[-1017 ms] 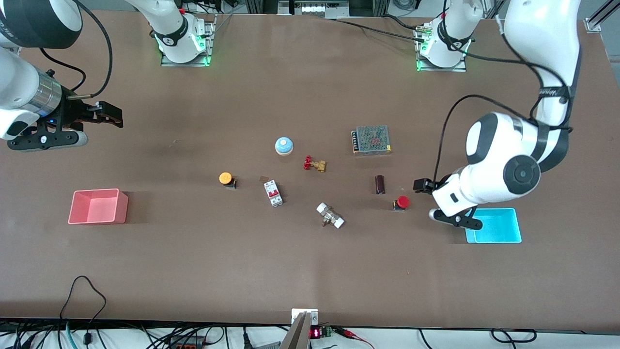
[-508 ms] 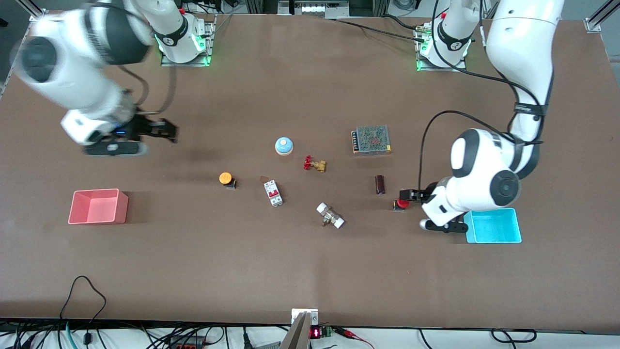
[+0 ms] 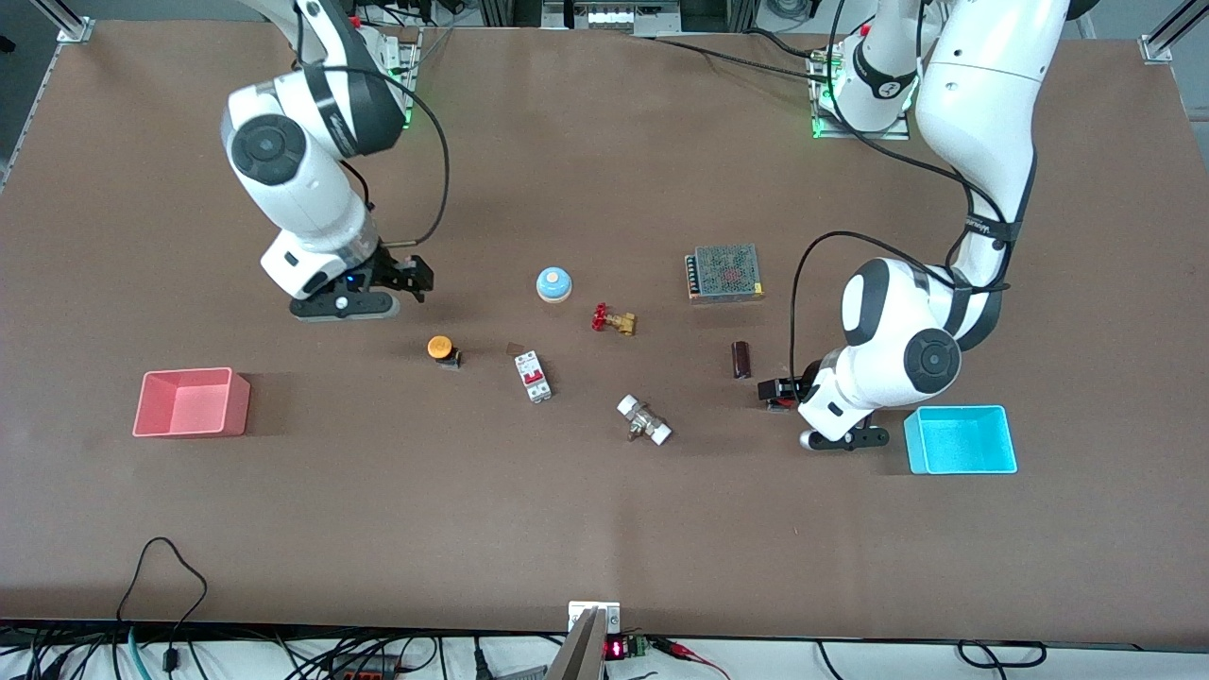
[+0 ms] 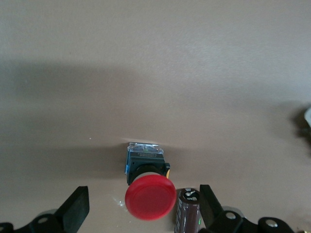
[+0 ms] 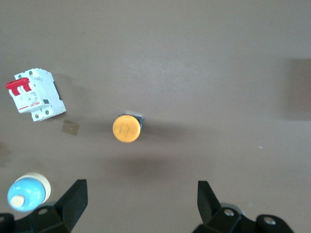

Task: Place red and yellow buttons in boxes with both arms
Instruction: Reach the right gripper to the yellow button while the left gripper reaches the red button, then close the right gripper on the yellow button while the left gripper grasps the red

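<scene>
The red button point(image 4: 150, 196) stands on the table between the open fingers of my left gripper point(image 4: 143, 209). In the front view that gripper point(image 3: 774, 390) covers the button, close to the cyan box point(image 3: 962, 442). The yellow button point(image 3: 439, 348) stands free on the table, and it also shows in the right wrist view point(image 5: 127, 128). My right gripper point(image 3: 416, 280) is open and empty, a little toward the robots' bases from the yellow button; it also shows in its own wrist view point(image 5: 141, 200). The pink box point(image 3: 186, 404) sits empty toward the right arm's end.
A dark brown cylinder point(image 4: 187, 212) lies beside the red button. A white circuit breaker point(image 3: 533, 376), a light-blue dome point(image 3: 553, 283), a brass valve point(image 3: 614, 319), a white fitting point(image 3: 644, 420) and a grey power supply point(image 3: 724, 272) lie mid-table.
My right arm swung in from the table's end to near the yellow button. My left gripper moved from beside the cyan box to around the red button.
</scene>
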Motion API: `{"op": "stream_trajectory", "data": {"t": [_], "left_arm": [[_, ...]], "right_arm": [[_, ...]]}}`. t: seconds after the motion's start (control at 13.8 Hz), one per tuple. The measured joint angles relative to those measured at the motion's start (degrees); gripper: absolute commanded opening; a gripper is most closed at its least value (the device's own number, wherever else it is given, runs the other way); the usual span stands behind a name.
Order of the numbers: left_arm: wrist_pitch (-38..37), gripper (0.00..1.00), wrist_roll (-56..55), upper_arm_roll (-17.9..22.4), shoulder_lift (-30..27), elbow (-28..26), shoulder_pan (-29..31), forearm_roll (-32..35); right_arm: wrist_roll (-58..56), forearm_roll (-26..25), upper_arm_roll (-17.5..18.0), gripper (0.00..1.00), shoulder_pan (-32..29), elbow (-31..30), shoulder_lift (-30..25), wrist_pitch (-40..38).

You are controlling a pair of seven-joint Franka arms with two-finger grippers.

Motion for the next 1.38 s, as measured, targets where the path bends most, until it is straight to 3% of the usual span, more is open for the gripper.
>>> {"op": "stream_trajectory", "data": {"t": [0.44, 0.58, 0.87, 1.16, 1.23, 1.38], "left_arm": [[3.0, 1.00, -10.7, 0.1, 2.1, -0.1, -3.2, 4.8], [3.2, 1.00, -10.7, 0.3, 2.5, -0.1, -3.2, 5.2], [3.3, 1.00, -10.1, 0.4, 2.7, -0.1, -3.2, 14.2], [3.7, 0.99, -9.9, 0.4, 3.1, -0.1, -3.2, 14.1], [4.3, 0.99, -9.9, 0.4, 3.2, -0.1, -3.2, 13.1], [5.8, 0.96, -9.8, 0.4, 3.3, -0.1, -3.2, 11.3]], "right_arm": [[5.2, -0.1, -0.1, 1.00, 0.1, 0.1, 7.6, 10.0], [5.3, -0.1, -0.2, 1.00, 0.1, 0.9, 9.9, 10.9], [6.9, 0.0, -0.3, 1.00, 0.1, 3.8, 14.2, 11.7], [7.2, 0.0, -0.3, 1.00, 0.8, 4.6, 16.9, 11.8], [7.2, 0.0, -0.3, 0.98, 1.0, 4.6, 17.4, 11.8], [7.0, -0.2, -0.3, 0.81, 1.2, 4.6, 17.8, 12.0]]}}
